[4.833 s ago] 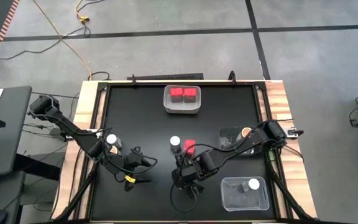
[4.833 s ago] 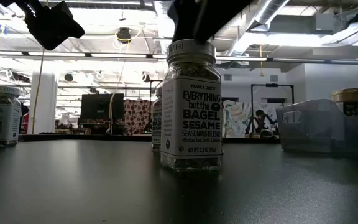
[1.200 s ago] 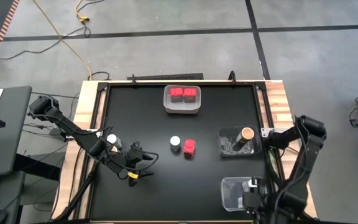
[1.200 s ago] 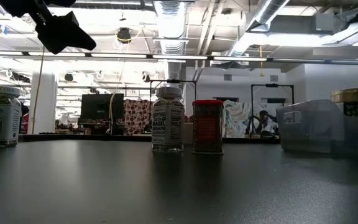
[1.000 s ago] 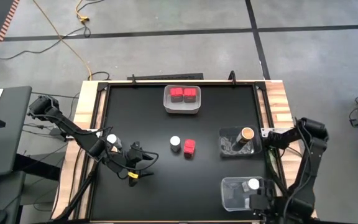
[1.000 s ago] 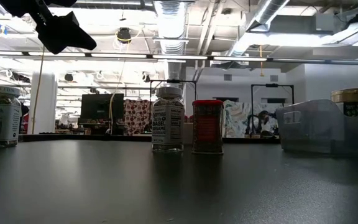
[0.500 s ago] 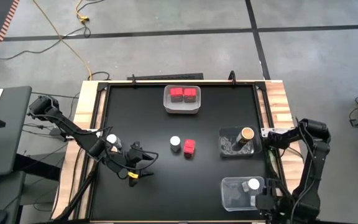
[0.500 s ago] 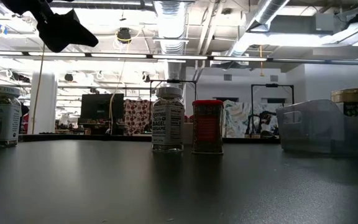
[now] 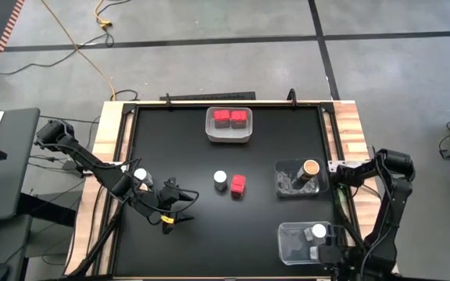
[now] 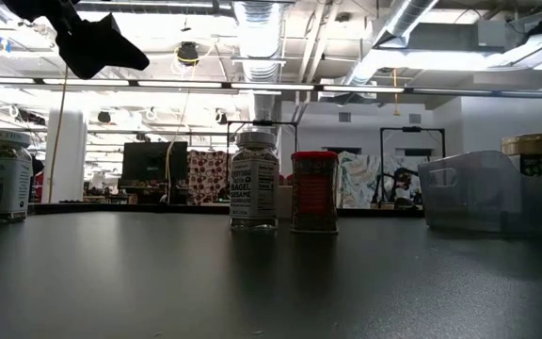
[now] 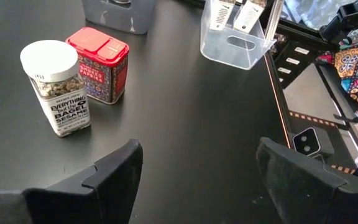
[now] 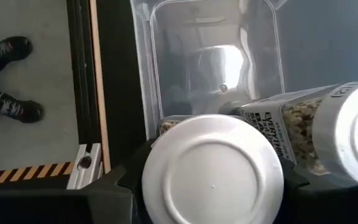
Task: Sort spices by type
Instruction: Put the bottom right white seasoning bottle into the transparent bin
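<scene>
The right arm's fingers [image 12: 211,186] were closed round a white-lidded jar [image 12: 212,175], holding it just over the clear bin [image 12: 166,68] at the desk's near right corner. That looked like the drop-off spot for this kind, since a second jar of the same seasoning [image 12: 316,127] stood upright in the bin, just beside the held one. Beyond those fingers, past the bin's wall, a person's shoes [image 12: 8,78] stood on the floor.

The left arm's fingers [image 11: 197,177] stood well apart and held nothing, hovering over the bare desk [image 11: 185,124]. Ahead of them, a white-lidded jar [image 11: 56,87] and a red box [image 11: 99,71] stood upright, touching or nearly so, mid-desk and probably still unsorted. Farther off sat another clear bin [image 11: 238,34] with a brown jar [image 9: 310,169] in it. Farthest of all, the white bin [image 9: 229,125] held two red boxes [image 9: 230,117] side by side.
</scene>
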Motion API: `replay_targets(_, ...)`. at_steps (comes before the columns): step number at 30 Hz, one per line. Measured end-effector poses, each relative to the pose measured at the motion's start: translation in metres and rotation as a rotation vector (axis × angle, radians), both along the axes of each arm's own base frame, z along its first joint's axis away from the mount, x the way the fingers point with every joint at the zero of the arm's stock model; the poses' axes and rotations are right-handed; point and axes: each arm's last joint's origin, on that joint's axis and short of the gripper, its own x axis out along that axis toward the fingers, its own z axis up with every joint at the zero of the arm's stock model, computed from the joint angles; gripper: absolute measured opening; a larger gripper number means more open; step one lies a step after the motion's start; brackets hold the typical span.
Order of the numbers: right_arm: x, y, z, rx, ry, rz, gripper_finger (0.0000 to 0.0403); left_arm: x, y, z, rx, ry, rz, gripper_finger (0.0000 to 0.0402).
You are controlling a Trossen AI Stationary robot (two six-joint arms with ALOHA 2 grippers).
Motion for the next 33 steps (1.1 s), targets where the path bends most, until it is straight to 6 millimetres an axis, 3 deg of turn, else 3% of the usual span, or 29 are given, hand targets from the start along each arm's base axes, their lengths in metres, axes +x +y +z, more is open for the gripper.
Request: replay_targets(33, 0.0100, -0.0016, -0.0027, 0.019, -0.001, -0.016, 0.0243, -0.0002, 0.0002, -0.0006, 0.010, 0.005, -0.003, 0.0303)
